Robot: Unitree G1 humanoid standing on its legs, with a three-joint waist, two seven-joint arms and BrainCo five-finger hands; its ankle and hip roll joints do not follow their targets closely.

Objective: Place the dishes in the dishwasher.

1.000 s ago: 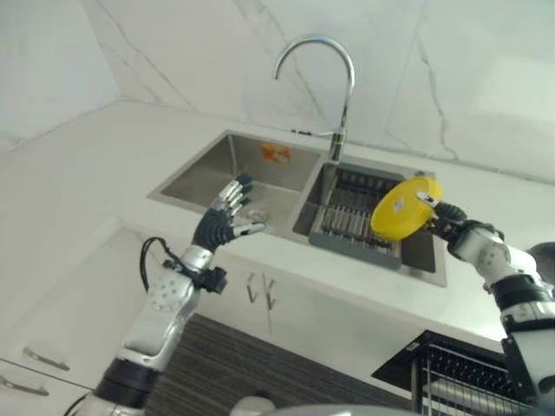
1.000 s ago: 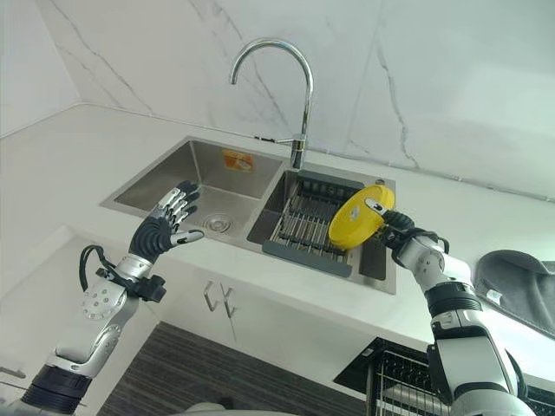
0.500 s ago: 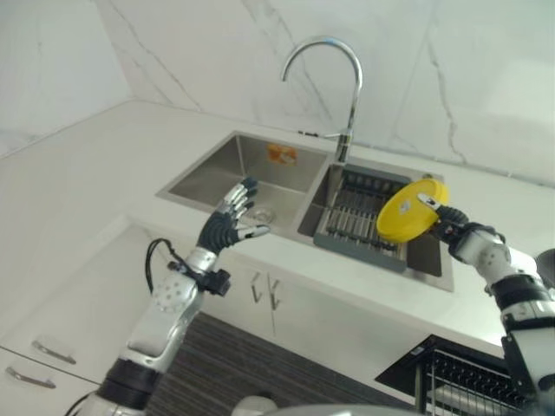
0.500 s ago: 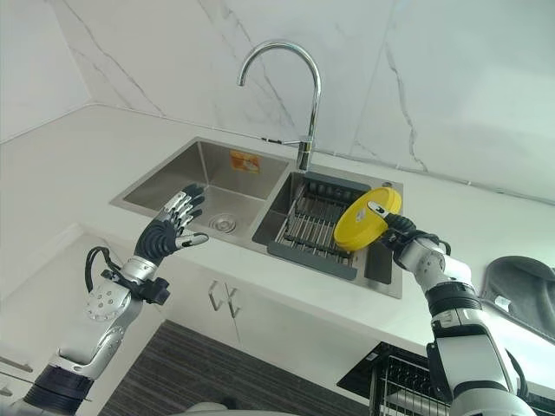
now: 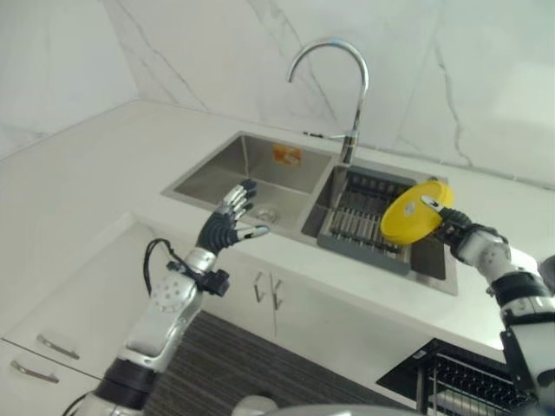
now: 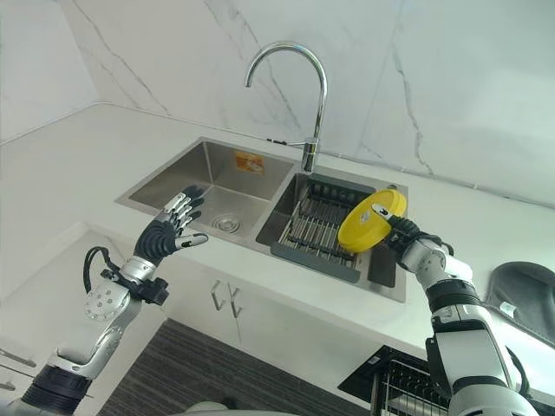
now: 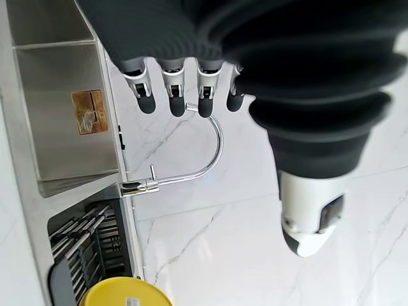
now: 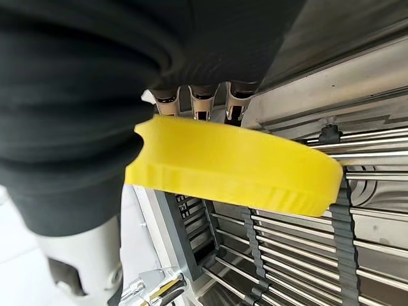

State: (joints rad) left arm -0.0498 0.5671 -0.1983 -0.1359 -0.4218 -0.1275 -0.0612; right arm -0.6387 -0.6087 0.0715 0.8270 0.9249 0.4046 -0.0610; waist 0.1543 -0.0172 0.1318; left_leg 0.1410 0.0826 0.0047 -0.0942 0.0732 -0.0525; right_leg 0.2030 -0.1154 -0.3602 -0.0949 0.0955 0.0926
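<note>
No move since earlier | right robot hand (image 6: 406, 238) open around yellow plate (image 6: 371, 220) | left robot hand (image 6: 169, 230) splayed

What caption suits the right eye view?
Right hand is open around a yellow plate in the sink rack.

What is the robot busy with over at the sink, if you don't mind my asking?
The right robot hand is open around the edge of a yellow plate that leans in the drying rack in the sink's right basin. The left robot hand is raised with fingers spread in front of the left basin, holding nothing. An open dishwasher rack shows low on the right; the plate is not in it yet.
</note>
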